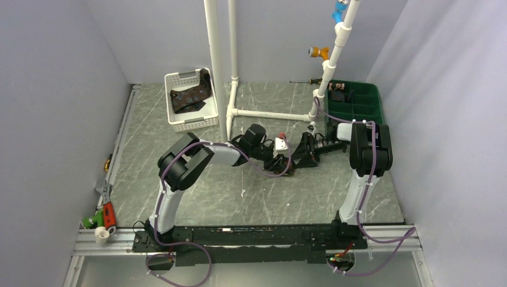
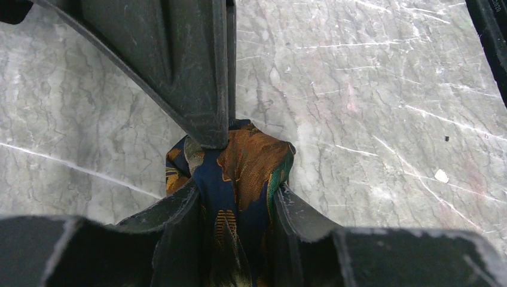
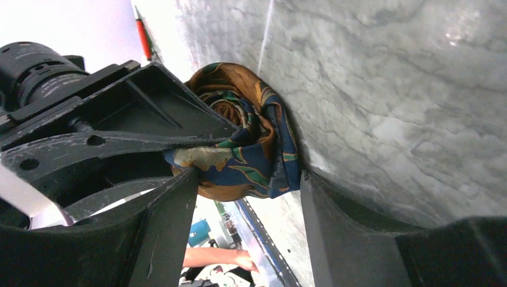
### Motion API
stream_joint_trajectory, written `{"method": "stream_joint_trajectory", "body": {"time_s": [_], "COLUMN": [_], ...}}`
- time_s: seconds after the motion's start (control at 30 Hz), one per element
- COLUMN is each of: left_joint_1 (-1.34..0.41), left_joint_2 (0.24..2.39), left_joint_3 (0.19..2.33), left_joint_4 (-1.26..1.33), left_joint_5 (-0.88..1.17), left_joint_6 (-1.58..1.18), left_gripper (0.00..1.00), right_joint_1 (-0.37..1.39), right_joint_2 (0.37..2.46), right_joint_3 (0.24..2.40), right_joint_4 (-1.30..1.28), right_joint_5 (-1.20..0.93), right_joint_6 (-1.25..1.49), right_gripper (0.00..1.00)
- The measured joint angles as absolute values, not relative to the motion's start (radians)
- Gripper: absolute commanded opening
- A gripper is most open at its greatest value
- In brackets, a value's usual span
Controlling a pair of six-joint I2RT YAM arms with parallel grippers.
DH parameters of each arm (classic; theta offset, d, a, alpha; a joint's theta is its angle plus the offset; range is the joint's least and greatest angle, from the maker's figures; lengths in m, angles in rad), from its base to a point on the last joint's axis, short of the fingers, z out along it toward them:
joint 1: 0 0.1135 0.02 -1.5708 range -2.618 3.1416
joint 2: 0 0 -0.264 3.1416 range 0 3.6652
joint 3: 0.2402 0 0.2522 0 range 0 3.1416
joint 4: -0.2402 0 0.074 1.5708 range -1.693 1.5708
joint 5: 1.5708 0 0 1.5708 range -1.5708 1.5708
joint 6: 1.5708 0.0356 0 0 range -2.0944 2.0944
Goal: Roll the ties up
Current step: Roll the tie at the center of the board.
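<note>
1. Writing first: there's a speck of pale print on the black part at the top right corner of the left wrist view, too small to read.
2. The rolled tie sits dead centre. It's a woven, faintly glossy fabric with a dark blue ground and burnt-orange and teal feathery shapes, wound into a fat round coil on the bench.
3. The left tool is clamped on that coil, with both fingers, matte black, scuffed and wedge-shaped, pressing into the fabric from either side.
4. The right tool has its jaws spread and grips nothing. In the left wrist view one finger's tip touches the coil.
5. The bench surface is grey with a marbled look, veined and covered in fine scratches.
6. From overhead, both tools meet mid-bench, just in front of the white pipe frame.
7. At the back, left of centre, a second tie, dark with small pale motifs, lies loose in a white slotted plastic basket, one end up over the rim.
8. At the far right is a green plastic bin divided into compartments.
</note>
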State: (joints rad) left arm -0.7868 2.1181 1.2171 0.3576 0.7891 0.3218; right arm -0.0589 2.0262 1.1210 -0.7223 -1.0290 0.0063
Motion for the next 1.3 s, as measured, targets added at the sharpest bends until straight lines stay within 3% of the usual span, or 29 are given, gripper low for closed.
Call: {"method": "stream_joint_trajectory", "body": {"time_s": [0.3, 0.37, 0.5, 0.57, 0.77, 0.83, 0.87, 0.93, 1.0, 1.2, 1.3], "left_joint_1": [-0.781, -0.781, -0.780, -0.780, -0.780, -0.780, -0.780, -0.780, -0.780, -0.780, -0.780], "left_joint_2": [2.117, 2.117, 2.117, 2.117, 2.117, 2.117, 2.117, 2.117, 2.117, 2.117, 2.117], "left_joint_3": [1.185, 1.182, 1.180, 1.180, 1.180, 1.180, 1.180, 1.180, 1.180, 1.180, 1.180], "left_joint_4": [0.419, 0.427, 0.433, 0.433, 0.433, 0.433, 0.433, 0.433, 0.433, 0.433, 0.433], "left_joint_5": [0.798, 0.798, 0.799, 0.798, 0.798, 0.797, 0.797, 0.797, 0.797, 0.797, 0.797], "left_joint_6": [0.300, 0.300, 0.297, 0.294, 0.293, 0.293, 0.293, 0.292, 0.292, 0.292, 0.292], "left_gripper": [0.03, 0.03, 0.03, 0.03, 0.03, 0.03, 0.03, 0.03, 0.03, 0.03, 0.03], "right_joint_1": [-0.058, -0.058, -0.057, -0.056, -0.053, -0.052, -0.052, -0.052, -0.052, -0.050, -0.043], "right_joint_2": [2.006, 1.996, 1.989, 1.985, 1.980, 1.980, 1.980, 1.980, 1.980, 1.980, 1.980], "right_joint_3": [1.076, 1.061, 1.046, 1.035, 1.012, 1.009, 1.010, 1.010, 1.011, 1.011, 1.008], "right_joint_4": [-0.655, -0.646, -0.635, -0.622, -0.573, -0.567, -0.567, -0.570, -0.574, -0.573, -0.564], "right_joint_5": [-1.089, -1.100, -1.139, -1.145, -1.134, -1.138, -1.141, -1.147, -1.143, -1.145, -1.150], "right_joint_6": [0.020, 0.023, 0.036, 0.044, 0.047, 0.052, 0.051, 0.049, 0.046, 0.037, 0.040], "right_gripper": [0.69, 0.85, 0.87, 0.81, 0.43, 0.39, 0.42, 0.67, 0.74, 0.76, 0.61]}}
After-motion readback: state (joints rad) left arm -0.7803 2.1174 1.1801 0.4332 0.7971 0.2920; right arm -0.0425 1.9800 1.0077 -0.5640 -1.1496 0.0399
